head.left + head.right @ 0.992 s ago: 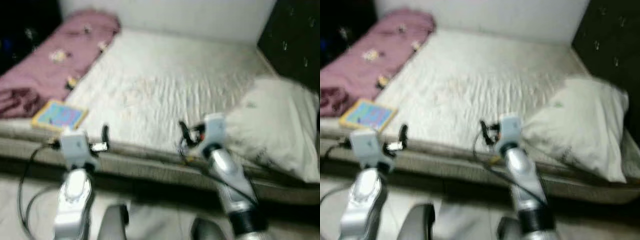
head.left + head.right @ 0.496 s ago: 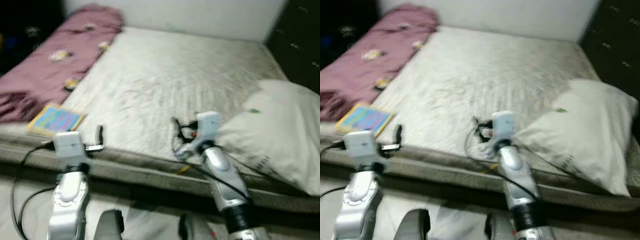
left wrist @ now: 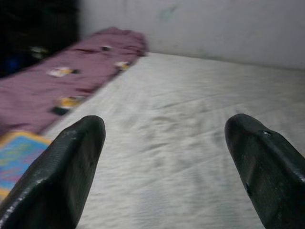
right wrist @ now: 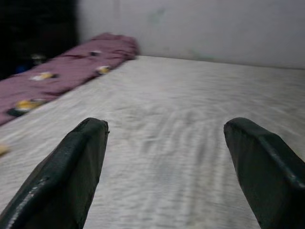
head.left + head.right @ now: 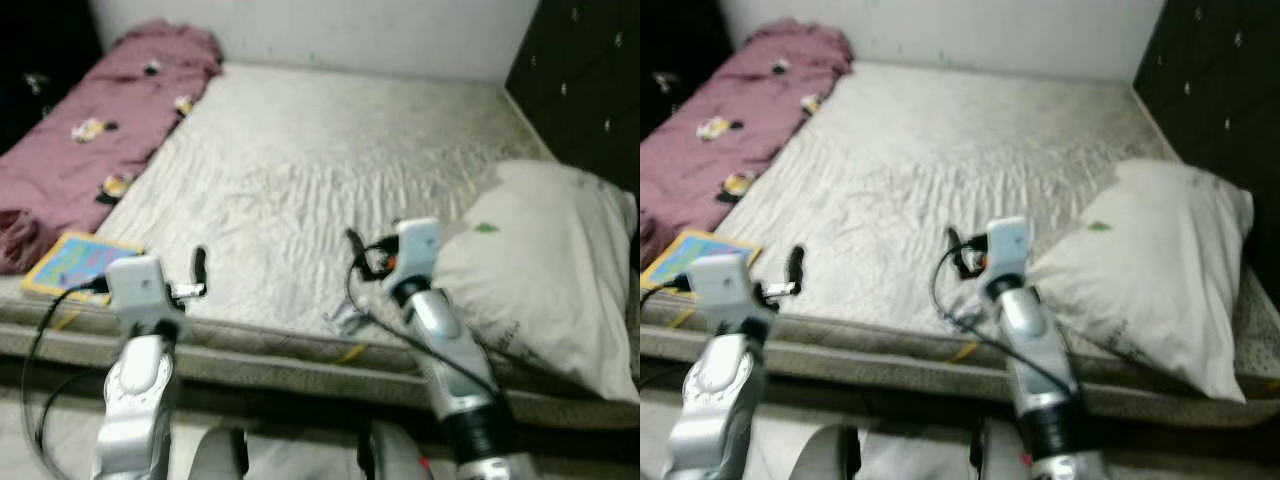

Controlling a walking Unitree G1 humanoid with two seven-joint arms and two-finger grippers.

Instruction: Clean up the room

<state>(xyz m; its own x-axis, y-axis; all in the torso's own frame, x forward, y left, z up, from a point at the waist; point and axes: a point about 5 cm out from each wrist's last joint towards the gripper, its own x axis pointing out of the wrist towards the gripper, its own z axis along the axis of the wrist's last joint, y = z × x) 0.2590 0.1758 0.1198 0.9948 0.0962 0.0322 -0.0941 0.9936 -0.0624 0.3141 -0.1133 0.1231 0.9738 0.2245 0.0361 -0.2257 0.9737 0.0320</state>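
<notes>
A bed (image 5: 330, 170) with a wrinkled white sheet lies before me. A purple blanket (image 5: 95, 135) with small flower prints runs along its left side. A colourful book (image 5: 70, 262) rests on the front left corner. A white pillow (image 5: 545, 265) lies at the right. My left gripper (image 5: 199, 268) hovers over the bed's front edge, open and empty (image 3: 162, 157). My right gripper (image 5: 356, 248) is held above the sheet just left of the pillow, open and empty (image 4: 164, 162).
A dark tufted headboard (image 5: 585, 80) rises at the right, a white wall (image 5: 330, 30) at the far end. The mattress's grey front edge (image 5: 300, 350) crosses below my arms. Cables hang from both wrists. A dark area (image 5: 40, 50) lies beyond the blanket at left.
The whole view has shifted as the camera moved, bringing the bed a little closer. Both arms hold about the same pose over the front edge.
</notes>
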